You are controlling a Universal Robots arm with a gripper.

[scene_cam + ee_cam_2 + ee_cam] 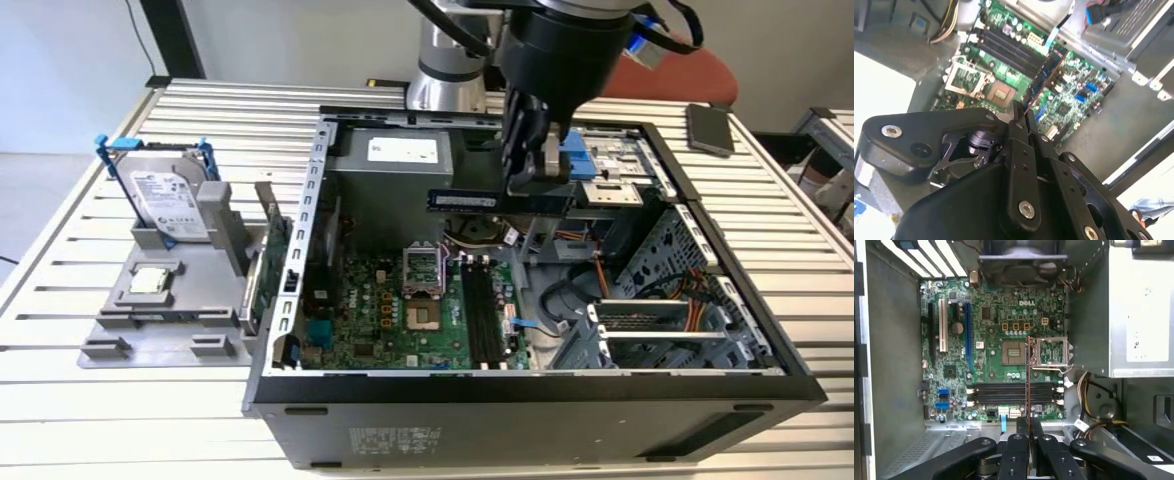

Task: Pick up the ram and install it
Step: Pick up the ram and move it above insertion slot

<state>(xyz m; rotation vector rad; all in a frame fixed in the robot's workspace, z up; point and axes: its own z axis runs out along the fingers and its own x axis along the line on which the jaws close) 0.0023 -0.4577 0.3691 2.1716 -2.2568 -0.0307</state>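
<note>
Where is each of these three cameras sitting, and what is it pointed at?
Exterior view: off the arm, looking down into the open computer case; shows the arm and gripper holding the ram.
First wrist view: on the wrist, facing the motherboard along the fingers.
Second wrist view: on the wrist, slanted across the fingers.
Both wrist views share ram and motherboard.

Exterior view: elevated, off the arm, looking obliquely down at the open computer case [534, 400] on the bench [80, 410]. The whole case is framed at mid-distance.

Both wrist views: set behind the gripper [1029, 426] [1021, 114], facing down past it along the ram [1028, 380] it grips, close onto the motherboard [994, 330].

All three views share the memory slots [483, 310].
</note>
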